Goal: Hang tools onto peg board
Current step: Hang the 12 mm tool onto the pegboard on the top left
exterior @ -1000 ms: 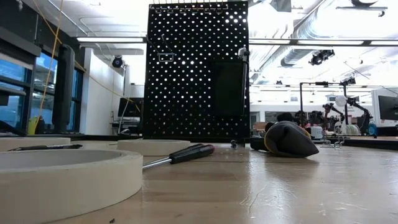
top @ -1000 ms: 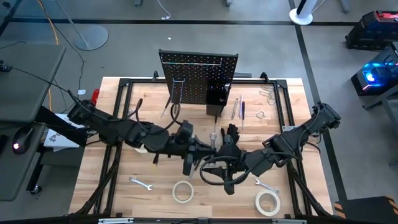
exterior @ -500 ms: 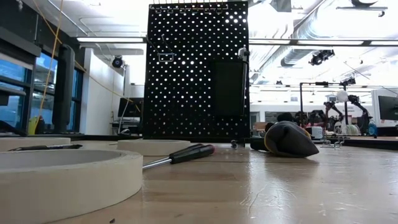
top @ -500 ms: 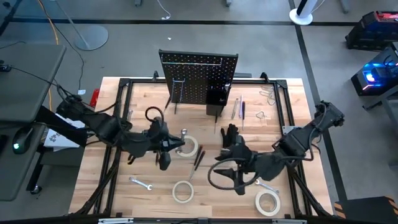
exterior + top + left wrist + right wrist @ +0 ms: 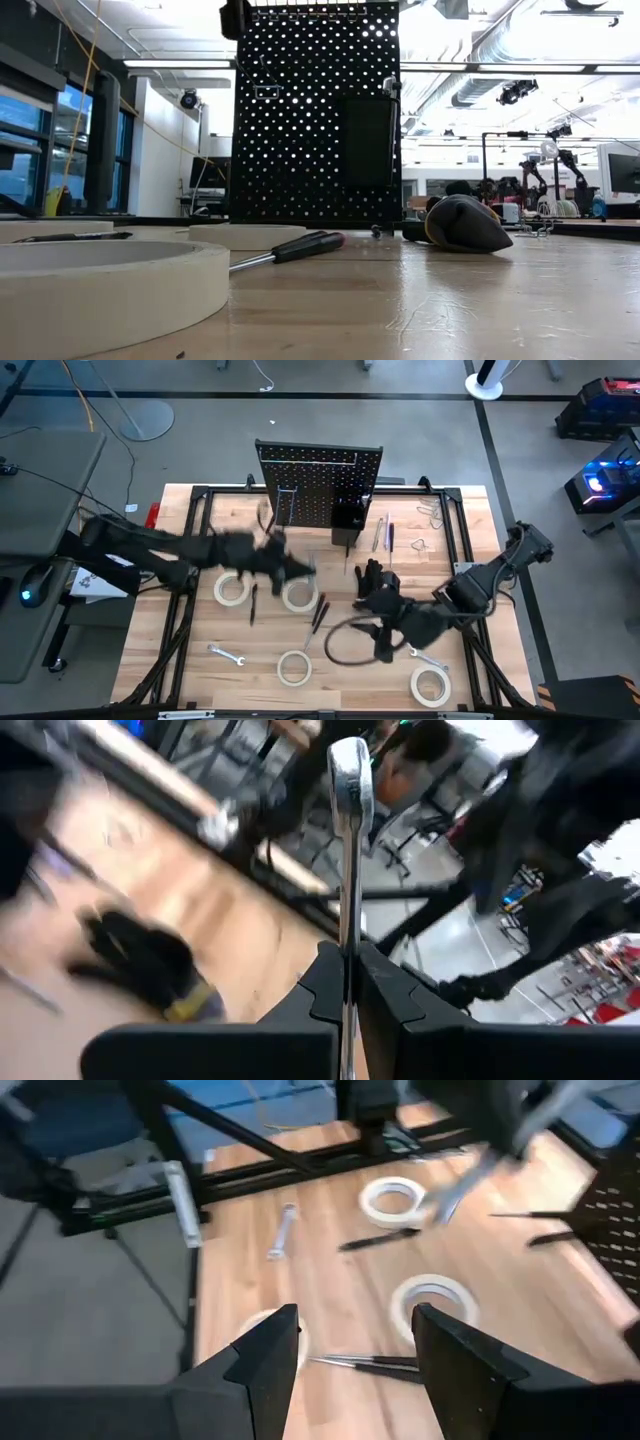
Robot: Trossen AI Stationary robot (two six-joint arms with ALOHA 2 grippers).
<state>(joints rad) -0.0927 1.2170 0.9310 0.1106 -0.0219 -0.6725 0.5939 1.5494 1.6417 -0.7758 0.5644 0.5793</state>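
Left gripper (image 5: pixel 300 568): moves from table centre toward the peg board (image 5: pixel 320 482), jaws clamped on a silver wrench (image 5: pixel 348 840). Right gripper (image 5: pixel 385 645): shifts slightly right and toward the back, fingers (image 5: pixel 270 1355) parted wider.

The peg board (image 5: pixel 320 484) stands upright at the back middle of the desk (image 5: pixel 470 540), with a bin (image 5: pixel 347 517) on its face toward the right. Right of the board lie rods (image 5: pixel 384 532). In front of it, two tape rolls (image 5: pixel 232 589) lie side by side left of centre, with a screwdriver (image 5: pixel 319 616) just right of them. A glove (image 5: pixel 372 574) lies right of centre. Nearer the front edge lie a wrench (image 5: pixel 226 655) at left, a third roll (image 5: pixel 294 667) in the middle and a fourth (image 5: pixel 431 685) at right. The left claw (image 5: pixel 305 568) hangs in front of the board, gripping a wrench (image 5: pixel 349 830). The right claw (image 5: pixel 383 650) hangs over the front right, between the third and fourth rolls.
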